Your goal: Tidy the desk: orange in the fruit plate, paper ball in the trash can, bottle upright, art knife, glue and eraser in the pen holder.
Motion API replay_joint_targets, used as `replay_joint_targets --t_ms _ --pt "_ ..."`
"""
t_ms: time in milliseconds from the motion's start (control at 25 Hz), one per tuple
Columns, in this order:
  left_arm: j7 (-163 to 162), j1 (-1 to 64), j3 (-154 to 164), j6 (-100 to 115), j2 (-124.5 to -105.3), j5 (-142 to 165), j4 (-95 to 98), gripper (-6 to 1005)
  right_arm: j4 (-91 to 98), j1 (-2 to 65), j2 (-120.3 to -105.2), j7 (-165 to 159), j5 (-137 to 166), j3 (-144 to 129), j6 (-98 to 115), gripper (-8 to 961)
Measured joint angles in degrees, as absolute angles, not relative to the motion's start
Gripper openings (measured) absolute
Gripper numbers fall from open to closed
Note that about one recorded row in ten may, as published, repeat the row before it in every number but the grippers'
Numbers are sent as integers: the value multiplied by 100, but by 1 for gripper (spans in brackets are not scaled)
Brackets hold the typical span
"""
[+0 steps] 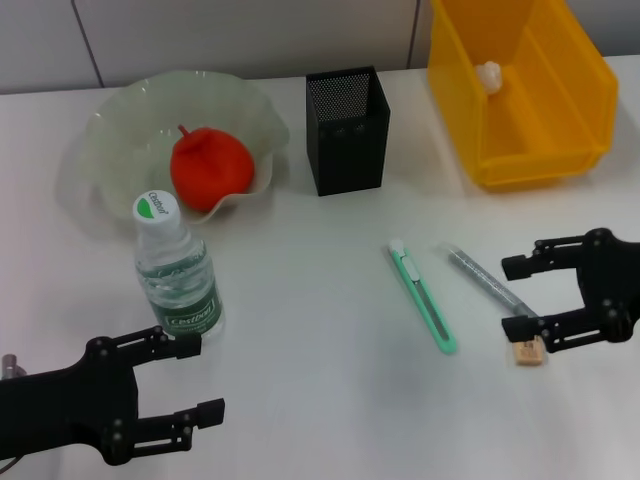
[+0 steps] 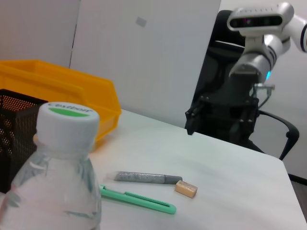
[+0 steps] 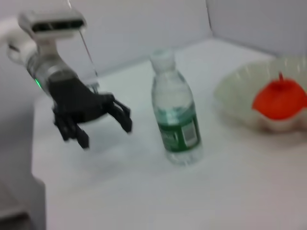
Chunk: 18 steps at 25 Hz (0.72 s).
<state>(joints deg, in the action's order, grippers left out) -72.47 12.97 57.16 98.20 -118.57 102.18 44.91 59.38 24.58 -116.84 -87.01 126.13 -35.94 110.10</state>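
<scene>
Already the left gripper (image 1: 190, 380) hangs with fingers wide just beside the upright bottle (image 1: 176, 275); the orange (image 1: 210, 168) sits in the fruit plate (image 1: 110, 130), the paper ball (image 1: 489, 75) in the trash can (image 1: 560, 100). Between the pen holder (image 1: 347, 130) and the right gripper (image 1: 518, 297) lie the art knife (image 1: 422, 297) and glue (image 1: 488, 280). Its fingers spread wide, the lower one above the eraser (image 1: 529, 352); they should probably centre over it before closing.

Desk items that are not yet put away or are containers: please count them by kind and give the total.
Containers: 3 (fruit plate, pen holder, trash can)
Stationery still loose: 3 (art knife, glue, eraser)
Bottle: 1
Total: 7
</scene>
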Motion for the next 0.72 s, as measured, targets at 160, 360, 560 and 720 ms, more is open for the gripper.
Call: replay_joint_targets --t_ms 160,360,560,720 --pt "-7074 1285 5717 9815 -11857 10201 4405 786 6964 2440 -11754 -9428 12699 -4003 11044 735" --pt "-6806 1266 5700 9820 -11859 10179 4224 786 7721 2582 -11762 -10288 12936 -4373 11057 734" --pt "-6769 1265 5670 9843 -11854 10167 4186 786 8143 2982 -11768 -11383 13467 -5012 11004 733" --pt "-6762 1280 5675 9860 -11856 10158 4185 786 8206 3545 -11805 -12475 14130 -5475 10944 733"
